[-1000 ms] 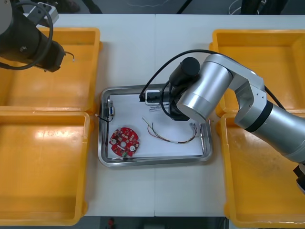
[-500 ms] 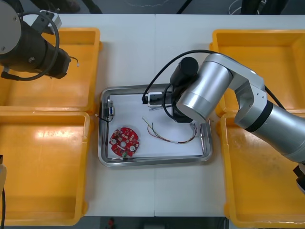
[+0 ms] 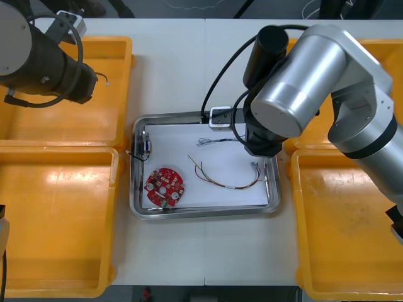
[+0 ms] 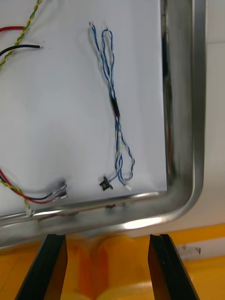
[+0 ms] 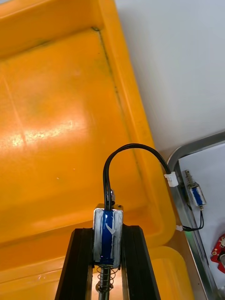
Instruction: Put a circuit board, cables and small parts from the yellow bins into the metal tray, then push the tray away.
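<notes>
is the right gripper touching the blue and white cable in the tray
Apart. In the right wrist view the right gripper, fingers open, stands short of the blue and white cable, with the rim of the tray between them.

Front view: the silver right arm (image 3: 296,82) covers the far right corner of the shiny metal tray with the white inside (image 3: 134,189) and overlaps both yellow plastic bins on the right (image 3: 352,239).

Right wrist view: the red and yellow twisted cable (image 4: 27,19) runs off the edge. A tiny dark bit (image 4: 105,183) beside the twisted blue and white cable (image 4: 115,108) is too small for us to name.

Left wrist view: the blue-bodied small metal part (image 5: 108,236), clamped in the left pincer (image 5: 108,230), loses its spring end at the edge. The round red circuit board (image 5: 219,248) is cut to a sliver.
</notes>
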You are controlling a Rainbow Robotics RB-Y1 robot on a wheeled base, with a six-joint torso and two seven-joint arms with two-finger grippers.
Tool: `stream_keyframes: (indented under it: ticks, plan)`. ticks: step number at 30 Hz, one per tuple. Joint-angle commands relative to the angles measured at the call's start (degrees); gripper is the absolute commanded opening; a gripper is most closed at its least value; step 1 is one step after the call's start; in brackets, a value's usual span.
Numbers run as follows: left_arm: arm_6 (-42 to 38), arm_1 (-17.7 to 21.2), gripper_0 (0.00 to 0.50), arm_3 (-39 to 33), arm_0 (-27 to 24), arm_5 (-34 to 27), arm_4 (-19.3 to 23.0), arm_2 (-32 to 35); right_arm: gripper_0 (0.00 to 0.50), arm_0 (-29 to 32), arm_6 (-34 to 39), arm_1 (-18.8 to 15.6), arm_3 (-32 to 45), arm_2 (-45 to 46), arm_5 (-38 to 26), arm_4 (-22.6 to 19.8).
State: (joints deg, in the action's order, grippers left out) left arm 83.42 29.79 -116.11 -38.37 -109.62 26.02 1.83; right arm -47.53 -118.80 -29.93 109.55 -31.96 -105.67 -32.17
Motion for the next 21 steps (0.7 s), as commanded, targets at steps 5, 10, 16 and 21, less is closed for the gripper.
stream_keyframes:
  ticks: [5, 10, 16, 21]
  plan:
    - [-18.47, -0.96, 0.0, -4.56, 0.49, -0.38, -0.45, -9.39, 0.5, 3.14, 16.23, -0.83, 11.65, 8.23, -4.33, -0.35]
    - [-22.96, -2.19, 0.0, -4.65, 0.49, -0.38, -0.89, -14.14, 0.5, 5.43, 23.97, -2.42, 15.43, 10.87, -4.33, -0.35]
    - [-31.48, -3.16, 0.002, -3.51, 0.49, -0.38, -2.56, -22.66, 0.5, 10.26, 33.55, -6.11, 19.82, 14.91, -4.33, -2.54]
    - [-34.91, -4.21, 0.001, -0.25, 0.4, 2.39, -5.37, -28.73, 0.5, 14.13, 40.84, -8.39, 23.42, 19.74, -4.33, -3.51]
